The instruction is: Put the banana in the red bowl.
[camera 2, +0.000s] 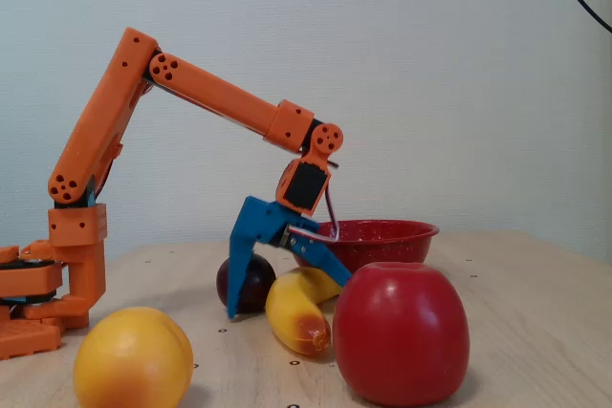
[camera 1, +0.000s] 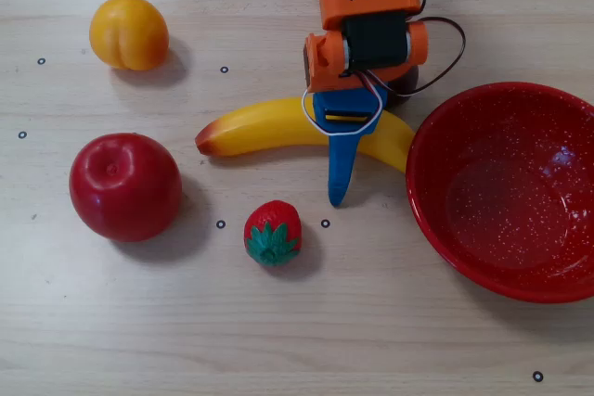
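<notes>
- The banana (camera 1: 269, 125) lies flat on the wooden table (camera 1: 390, 322), orange-red tip toward the left of the overhead view, its other end close to the rim of the red bowl (camera 1: 509, 194) (no clear gap shows between them there).
- The gripper (camera 2: 285, 284) stands over the banana's middle with its blue jaws spread wide, one finger (camera 2: 241, 265) down behind the fruit and the other in front, straddling it; it grips nothing.
- In the overhead view the front blue finger (camera 1: 341, 169) crosses over the banana and points toward the lower edge.
- The red bowl sits upright on the right side of the overhead view, with nothing inside it.
- A red apple (camera 1: 124, 185) sits left of the banana, a yellow-orange peach (camera 1: 128, 32) above it, and a strawberry (camera 1: 273, 233) below the banana.
- A dark round fruit (camera 2: 247, 283) rests behind the banana in the fixed view, mostly hidden under the arm (camera 1: 367, 6) from above.
</notes>
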